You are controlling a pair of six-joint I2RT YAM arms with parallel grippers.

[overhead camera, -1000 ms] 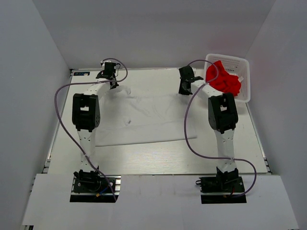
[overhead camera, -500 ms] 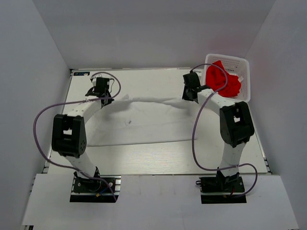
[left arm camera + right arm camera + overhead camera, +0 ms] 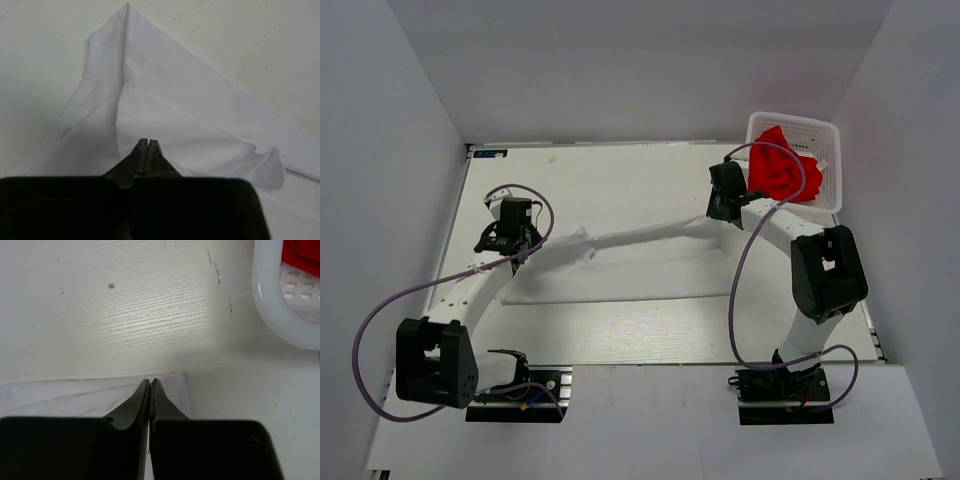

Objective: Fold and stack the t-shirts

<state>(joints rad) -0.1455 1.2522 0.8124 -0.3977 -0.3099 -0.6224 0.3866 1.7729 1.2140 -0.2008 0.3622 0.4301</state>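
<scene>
1. The left gripper [image 3: 148, 145] was pinched shut on an edge of the white t-shirt [image 3: 620, 272], cloth fanning out ahead of its tips (one fold peaked well beyond them).
2. The right gripper [image 3: 151, 385] was clamped on the same shirt's opposite corner.
3. The table [image 3: 620, 335] lay beneath both grippers.
4. The shirt's raised edge stretched between the two grippers, the rest lying flat behind them.
5. The basket [image 3: 837, 170] stood just right of the right gripper.
6. The red t-shirt [image 3: 780, 170] lay bunched inside it.
</scene>
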